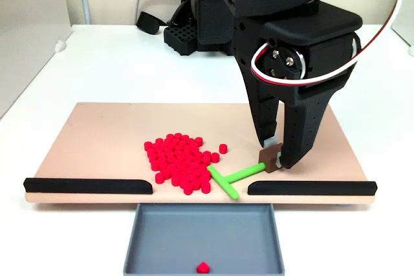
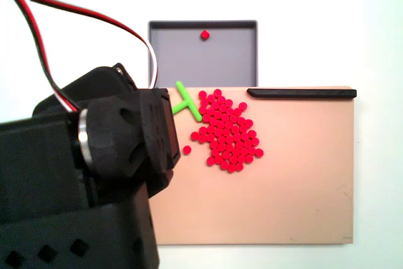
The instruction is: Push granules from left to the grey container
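Tool point(image 1: 277, 153): closed on the brown block end of your green pusher point(image 1: 231, 180) | Granules point(image 1: 180, 161): heaped on the tan board point(image 1: 97, 134), left of the pusher's crossbar, touching it | Grey container point(image 1: 149, 240): below the board's gap, holding one granule | Pusher stem runs toward the tool.

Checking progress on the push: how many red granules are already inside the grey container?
1. A single granule lies in the grey container, near the rim farthest from the board. The other granules are on the tan board.
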